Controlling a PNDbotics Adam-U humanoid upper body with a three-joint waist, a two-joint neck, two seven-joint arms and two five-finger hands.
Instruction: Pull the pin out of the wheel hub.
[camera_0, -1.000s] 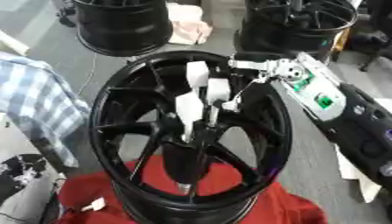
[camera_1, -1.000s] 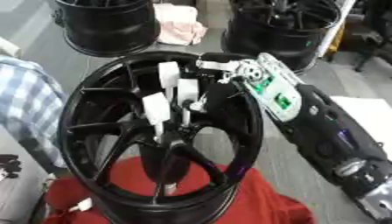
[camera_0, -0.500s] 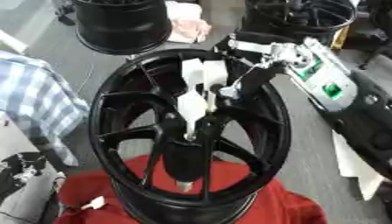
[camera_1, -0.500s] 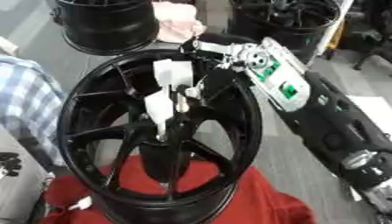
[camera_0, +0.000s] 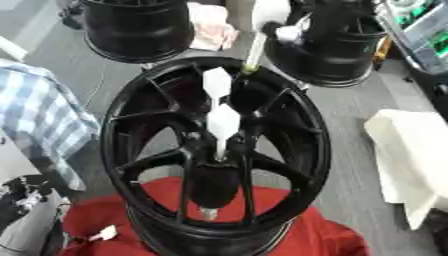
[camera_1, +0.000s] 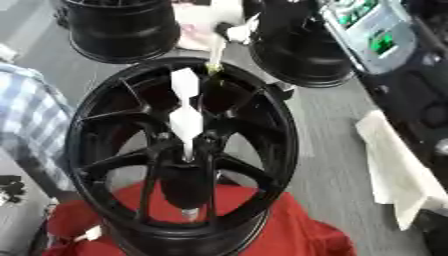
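Right arm is seen raised at upper right, forearm with green-lit panel (camera_1: 372, 37) reaching toward top centre. Right hand (camera_0: 284, 31) is blurred above wheel; fingers appear curled on upper end of pin (camera_0: 255, 50), though grip cannot be fully made out. Pin is held clear above rim of black wheel (camera_0: 302, 125), long axis near upright, lower tip pointed down toward rim. White-headed pins (camera_0: 219, 105) are seen in hub (camera_0: 217, 150). Wheel is propped on red cloth (camera_0: 332, 240).
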